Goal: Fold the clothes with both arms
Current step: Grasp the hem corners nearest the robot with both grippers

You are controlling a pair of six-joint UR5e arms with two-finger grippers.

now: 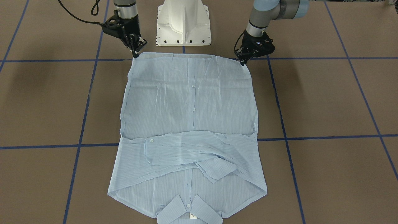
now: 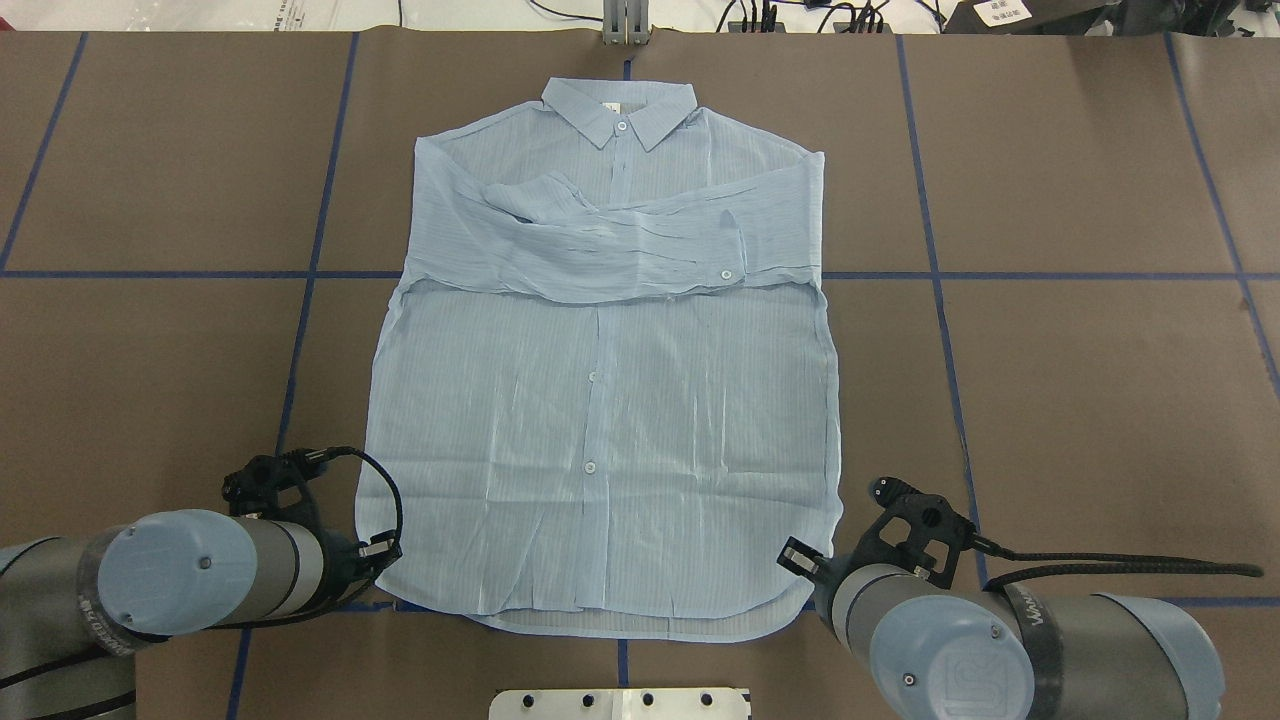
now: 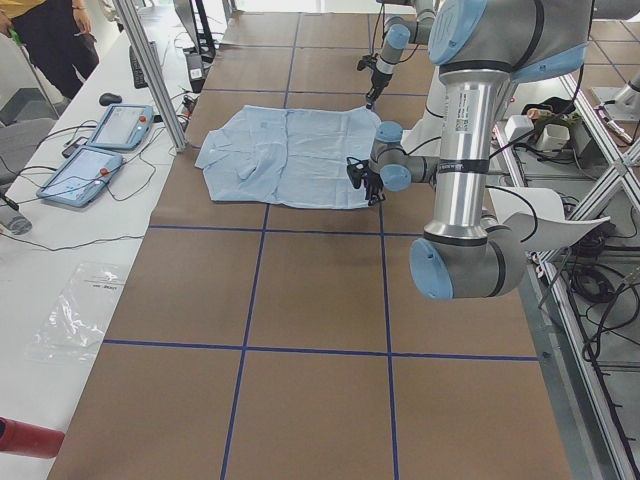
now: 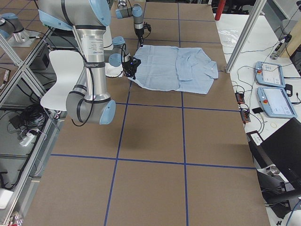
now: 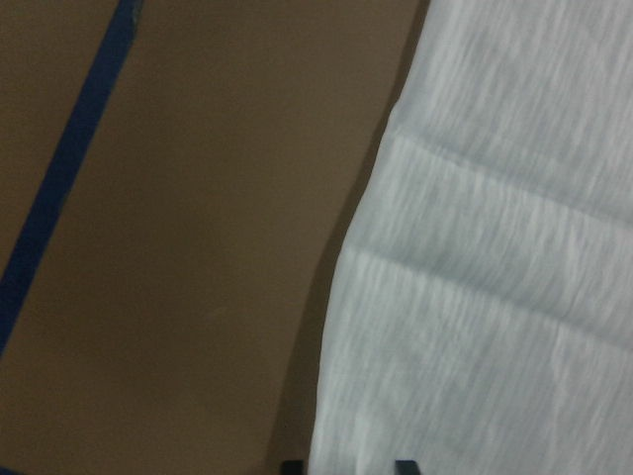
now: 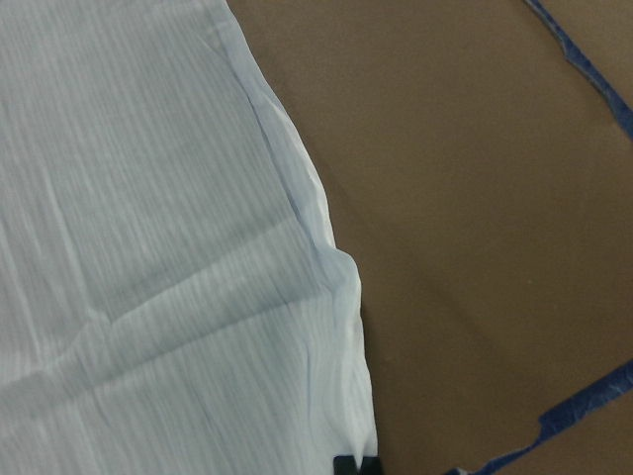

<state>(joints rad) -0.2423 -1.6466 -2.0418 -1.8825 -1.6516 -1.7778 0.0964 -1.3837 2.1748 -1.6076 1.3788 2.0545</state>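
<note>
Left gripper (image 1: pixel 242 62): tips at the table, slightly parted, astride the near hem corner of the shirt (image 2: pixel 600 430). The wrist view is blurred, and cloth edge shows between the two tips.

The shirt lies flat, front up and buttoned, and runs away from both grippers. Its collar (image 2: pixel 618 110) is at the end farthest from them. Both sleeves (image 2: pixel 600 250) are folded across the chest, well beyond the fingers.

Right gripper (image 1: pixel 136 55): tips pressed together on the opposite hem corner, with the cloth puckered just ahead of them.

Surface: table (image 2: pixel 1080 400) is covered in brown sheeting gridded with blue tape lines (image 2: pixel 310 270). The white base (image 1: pixel 183 25) stands between the grippers, behind the hem.

Room: beyond the collar end are a white bench with two control tablets (image 3: pixel 90 165), aluminium posts (image 3: pixel 150 70) and a standing person (image 3: pixel 50 40).
</note>
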